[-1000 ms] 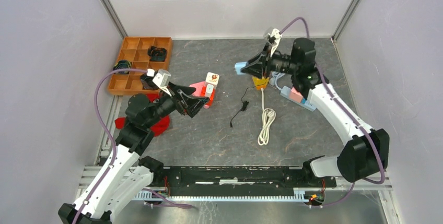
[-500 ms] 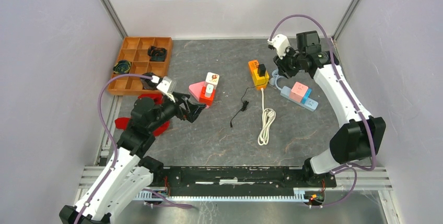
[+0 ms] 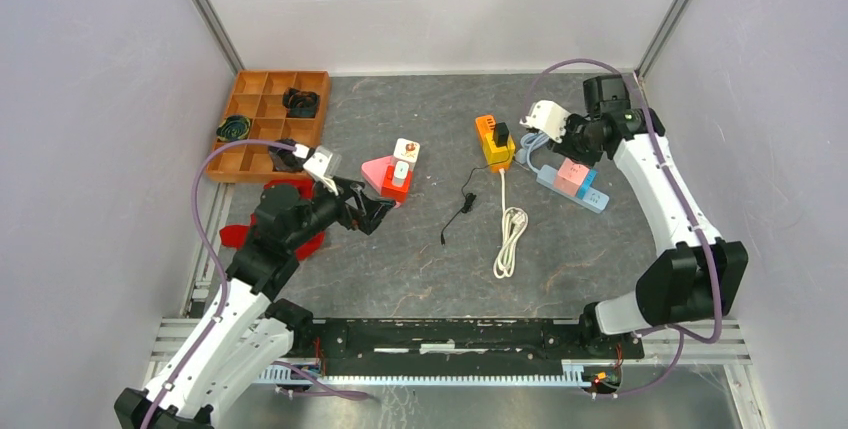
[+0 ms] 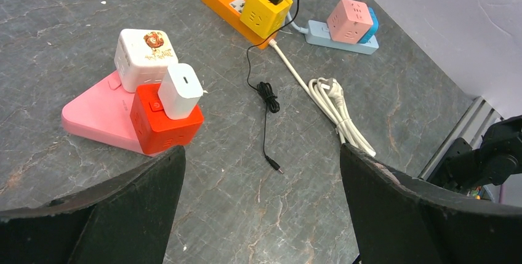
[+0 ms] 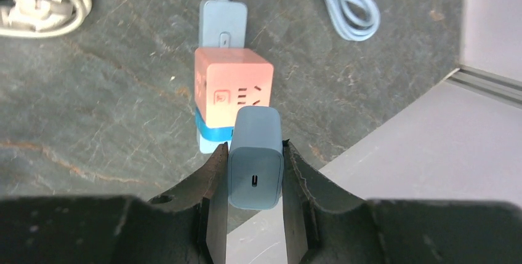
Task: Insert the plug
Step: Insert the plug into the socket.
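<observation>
The right pincer [image 5: 255, 153] is clamped on the grey-blue plug [image 5: 255, 175], held between its two fingers. Just beyond the fingertips sits the pink socket cube [image 5: 232, 88] on its blue strip [image 5: 223, 21]. The left pincer [image 4: 260, 153] stands wide apart, with the red cube [image 4: 161, 130] ahead to its left

The dark, stone-patterned table [image 3: 400, 259] carries a wooden compartment tray [image 3: 262, 116] far left and a pink triangular power strip [image 3: 373, 171] mid-left. An orange strip [image 3: 487, 126] lies far centre, a thin black cable [image 3: 458, 215] and a coiled white cord [image 3: 510, 239] sit centrally, and a pale blue strip [image 3: 592, 198] is far right.
</observation>
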Available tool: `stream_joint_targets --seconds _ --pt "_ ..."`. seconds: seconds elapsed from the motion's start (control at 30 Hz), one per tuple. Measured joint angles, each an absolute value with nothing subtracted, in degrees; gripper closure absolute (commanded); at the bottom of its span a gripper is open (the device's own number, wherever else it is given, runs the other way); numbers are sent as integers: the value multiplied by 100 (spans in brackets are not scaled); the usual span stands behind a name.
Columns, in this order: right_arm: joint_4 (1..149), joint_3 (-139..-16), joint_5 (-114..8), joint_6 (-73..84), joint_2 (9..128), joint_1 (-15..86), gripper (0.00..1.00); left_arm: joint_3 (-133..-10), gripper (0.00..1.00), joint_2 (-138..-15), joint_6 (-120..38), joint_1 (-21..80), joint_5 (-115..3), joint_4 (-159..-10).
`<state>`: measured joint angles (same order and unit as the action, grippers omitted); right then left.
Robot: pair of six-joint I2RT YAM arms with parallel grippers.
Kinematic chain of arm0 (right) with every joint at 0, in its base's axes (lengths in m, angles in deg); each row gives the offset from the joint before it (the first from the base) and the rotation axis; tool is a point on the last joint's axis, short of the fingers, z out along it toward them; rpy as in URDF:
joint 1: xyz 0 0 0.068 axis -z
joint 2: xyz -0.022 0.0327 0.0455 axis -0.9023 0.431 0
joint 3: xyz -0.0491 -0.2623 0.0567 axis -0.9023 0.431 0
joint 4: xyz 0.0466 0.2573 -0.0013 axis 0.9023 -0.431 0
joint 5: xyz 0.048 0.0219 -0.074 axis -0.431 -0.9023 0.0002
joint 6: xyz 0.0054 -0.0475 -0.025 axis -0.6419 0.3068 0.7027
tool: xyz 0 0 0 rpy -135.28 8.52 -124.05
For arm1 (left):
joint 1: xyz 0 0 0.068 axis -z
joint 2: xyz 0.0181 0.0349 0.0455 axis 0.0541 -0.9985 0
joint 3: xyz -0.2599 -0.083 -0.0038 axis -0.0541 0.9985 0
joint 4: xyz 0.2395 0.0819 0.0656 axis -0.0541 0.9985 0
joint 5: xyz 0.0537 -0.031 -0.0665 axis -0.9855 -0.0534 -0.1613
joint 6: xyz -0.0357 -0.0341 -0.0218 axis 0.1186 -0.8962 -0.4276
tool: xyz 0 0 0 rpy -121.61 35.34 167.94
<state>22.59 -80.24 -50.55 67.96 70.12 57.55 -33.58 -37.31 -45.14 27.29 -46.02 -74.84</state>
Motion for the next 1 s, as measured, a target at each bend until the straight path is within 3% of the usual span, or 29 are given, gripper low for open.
stream_joint_targets --seconds 0.57,1.0 --pt "1256 -9141 -5872 7453 8314 6566 100 -3358 0 -3978 -4508 2729 -4604 -7480" --pt "1124 -9089 -6113 7495 8688 6677 100 -3358 0 -4083 -4508 2729 -4594 -7484"
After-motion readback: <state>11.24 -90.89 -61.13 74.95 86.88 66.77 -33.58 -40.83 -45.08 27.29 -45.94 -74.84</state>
